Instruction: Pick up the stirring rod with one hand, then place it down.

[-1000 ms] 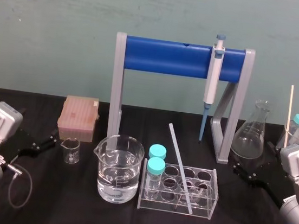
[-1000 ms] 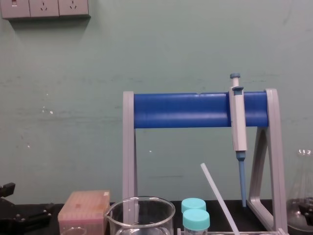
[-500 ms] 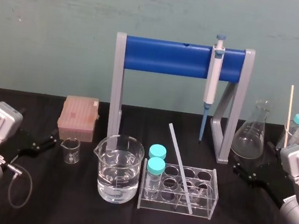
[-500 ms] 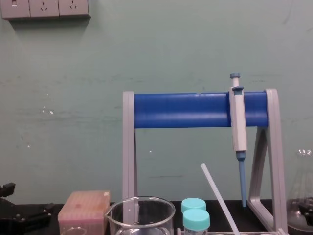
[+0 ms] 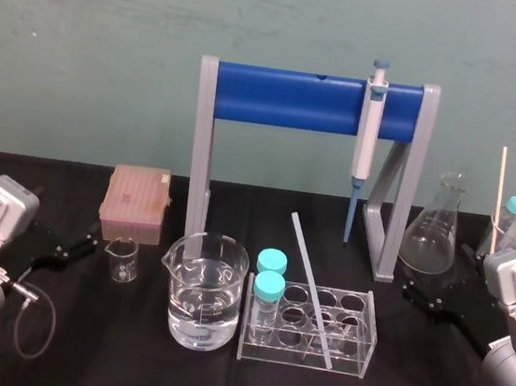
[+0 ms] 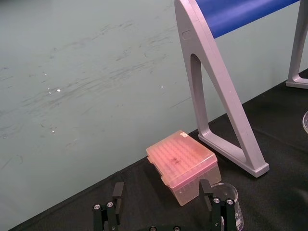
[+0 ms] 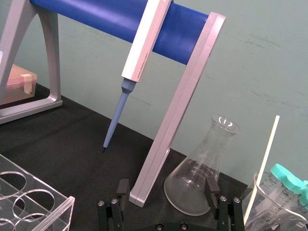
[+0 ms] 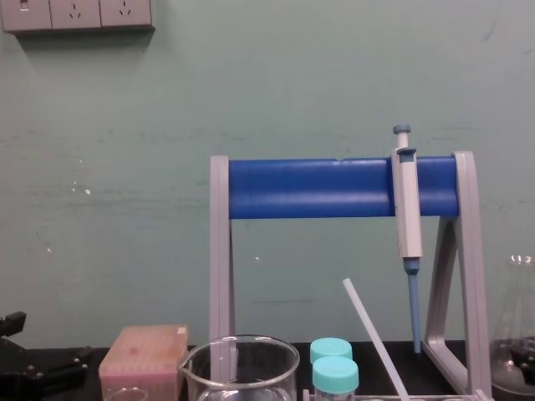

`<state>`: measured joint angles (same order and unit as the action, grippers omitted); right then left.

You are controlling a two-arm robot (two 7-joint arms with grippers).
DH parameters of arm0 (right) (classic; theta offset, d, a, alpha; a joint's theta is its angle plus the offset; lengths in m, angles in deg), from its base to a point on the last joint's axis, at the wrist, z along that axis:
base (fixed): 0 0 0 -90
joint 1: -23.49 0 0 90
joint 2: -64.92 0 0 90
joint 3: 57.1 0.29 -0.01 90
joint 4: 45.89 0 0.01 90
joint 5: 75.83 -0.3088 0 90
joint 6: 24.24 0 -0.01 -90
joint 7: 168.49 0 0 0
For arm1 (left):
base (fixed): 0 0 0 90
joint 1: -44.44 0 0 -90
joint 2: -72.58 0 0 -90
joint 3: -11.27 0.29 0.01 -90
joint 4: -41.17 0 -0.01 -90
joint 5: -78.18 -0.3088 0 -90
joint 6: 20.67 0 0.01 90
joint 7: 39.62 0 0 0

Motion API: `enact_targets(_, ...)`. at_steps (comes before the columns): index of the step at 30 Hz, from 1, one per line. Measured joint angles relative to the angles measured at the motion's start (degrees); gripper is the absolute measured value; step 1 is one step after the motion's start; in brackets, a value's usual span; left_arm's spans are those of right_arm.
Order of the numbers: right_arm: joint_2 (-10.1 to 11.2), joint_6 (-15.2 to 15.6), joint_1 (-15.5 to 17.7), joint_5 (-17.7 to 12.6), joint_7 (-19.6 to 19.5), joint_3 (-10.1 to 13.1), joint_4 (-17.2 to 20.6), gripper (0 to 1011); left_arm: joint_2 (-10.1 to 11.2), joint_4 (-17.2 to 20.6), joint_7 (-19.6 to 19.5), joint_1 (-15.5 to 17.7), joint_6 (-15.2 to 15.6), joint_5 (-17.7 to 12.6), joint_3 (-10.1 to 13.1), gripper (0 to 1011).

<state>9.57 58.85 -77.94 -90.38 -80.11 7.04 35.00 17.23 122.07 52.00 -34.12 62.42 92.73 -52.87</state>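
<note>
Head view: rod (image 5: 311, 286) (racked), hand (image 5: 435, 271) apart

Pipette (image 8: 408, 217) hanging on blue-barred stand (image 8: 309, 188), stirring rod (image 8: 374, 338) leaning below, pink tip box (image 8: 144, 355) at left

Stirring rod (image 5: 310, 289) leaning in tube rack (image 5: 352, 356) at front, beaker (image 5: 206, 292) just left of rack, pipette (image 5: 367, 142) hanging on stand (image 5: 288, 100) behind, flask (image 5: 431, 237) at right.
</note>
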Motion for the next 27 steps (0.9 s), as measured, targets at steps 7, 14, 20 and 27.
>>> enact_targets(7, 0.0, 0.0, 0.0, 0.0, 0.0, 0.0, 0.0, 1000, 0.0, 0.0, 0.0, 0.0, 0.0, 0.0, 0.0, 1000)
enact_targets(14, 0.65, 0.26, 0.75, -2.82, 3.75, 1.11, 1.19, 1000, 0.0, 0.0, 0.0, 0.0, 0.0, 0.0, 0.0, 1000)
enact_targets(20, 2.3, 3.29, 2.36, -13.76, 15.72, 3.72, 5.38, 1000, 0.0, 0.0, 0.0, 0.0, 0.0, 0.0, 0.0, 1000)
enact_targets(27, 1.93, 6.49, 0.86, -19.76, 25.31, 4.08, 7.11, 1000, 0.0, 0.0, 0.0, 0.0, 0.0, 0.0, 0.0, 1000)
